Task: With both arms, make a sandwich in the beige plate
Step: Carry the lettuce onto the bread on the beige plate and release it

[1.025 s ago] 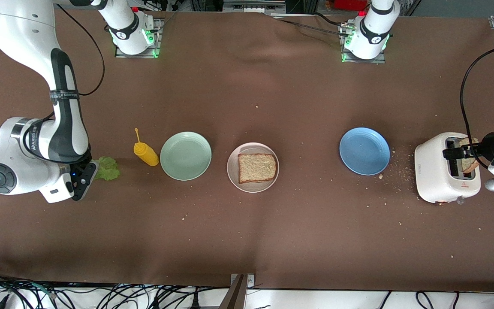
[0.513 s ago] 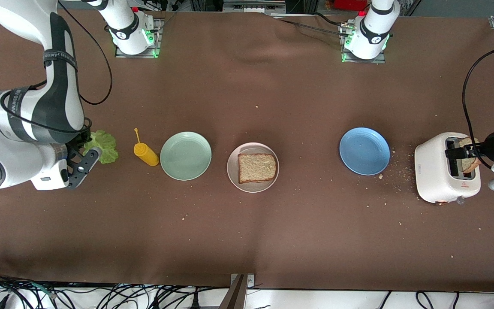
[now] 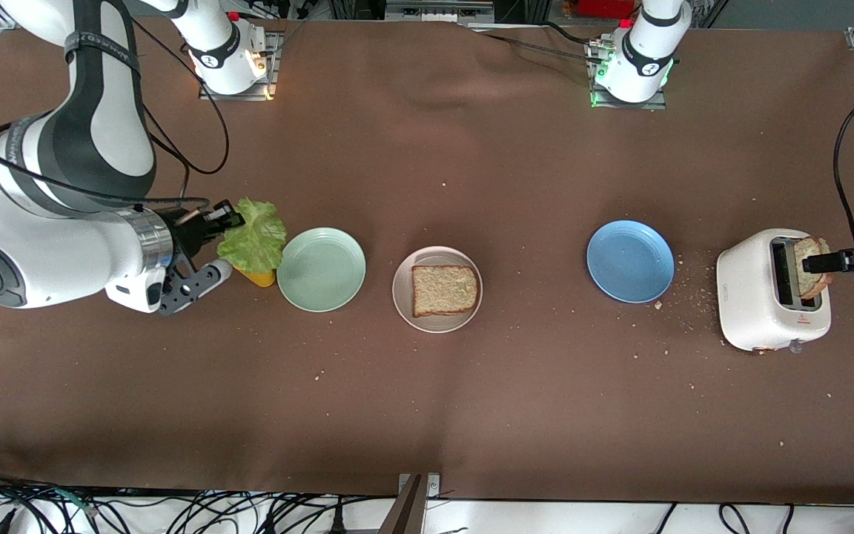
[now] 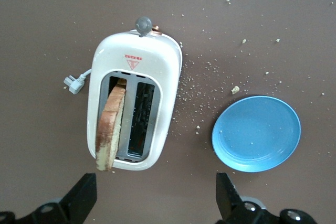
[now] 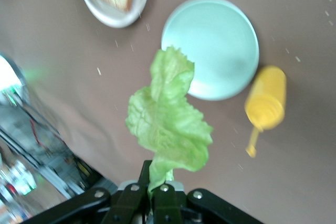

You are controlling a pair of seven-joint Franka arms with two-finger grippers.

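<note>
Brown tablecloth with crumbs everywhere: from the front, the beige plate (image 3: 437,289) sits mid-table with one bread slice (image 3: 445,289) on it, between the green plate (image 3: 321,268) and blue plate (image 3: 630,261). Right gripper (image 3: 228,218) pinches a lettuce leaf (image 3: 253,237) over the mustard bottle (image 3: 256,277). Left wrist view: the left gripper (image 4: 156,198) is spread wide over the toaster (image 4: 134,108), toast (image 4: 110,128) sticking up from a slot. Right wrist view: fingers (image 5: 166,196) clamp the lettuce stem.
</note>
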